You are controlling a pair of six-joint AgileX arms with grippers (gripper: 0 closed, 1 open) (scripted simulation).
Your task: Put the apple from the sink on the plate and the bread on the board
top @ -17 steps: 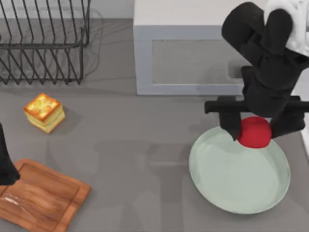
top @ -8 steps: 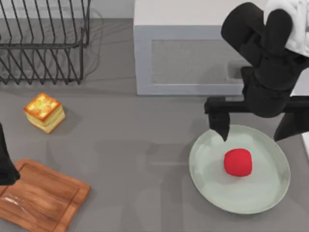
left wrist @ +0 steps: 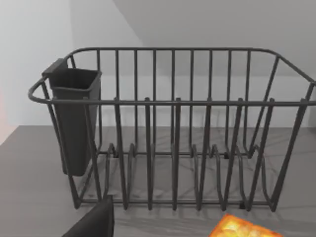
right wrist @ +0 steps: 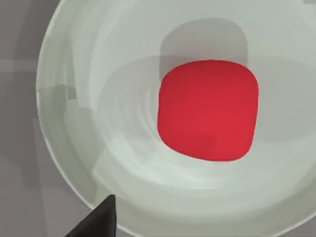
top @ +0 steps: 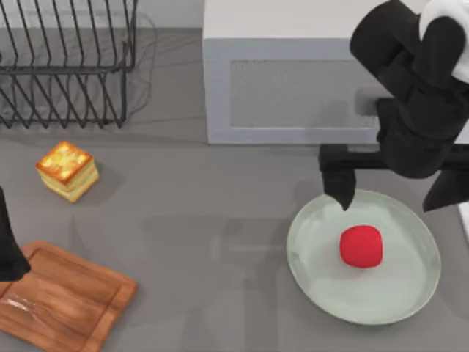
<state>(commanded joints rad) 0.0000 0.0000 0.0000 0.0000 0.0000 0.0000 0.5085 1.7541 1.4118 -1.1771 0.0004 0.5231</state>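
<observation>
Left edge of tabletop: left claw parked by the far-left corner of the rectangular reddish-brown wooden cutting board; cannot tell whether fingers apart or together. Board bare, nothing on it.

Just beyond the board: small square chunk of golden-topped toast, the bread, flat on the tabletop, apart from the board, in front of the dark wire dish rack. In the left wrist view, the bread's corner just in front of the rack.

Centre back: pale grey microwave.

Right: small smooth bright-red apple resting inside the large round pale mint-green plate, slightly beyond plate centre, free of any contact. Confirmed in the right wrist view: apple alone on plate. Right claw spread wide, empty, poised above the plate's far rim.

Judgement: apple half done; bread half outstanding.

For clean execution: lift right claw straight up to clear the apple. Bring left claw over the bread, fingers spread wider than the chunk, square to its flat sides. Descend, close on pale sides, lift, set down mid-board, away from the groove.
</observation>
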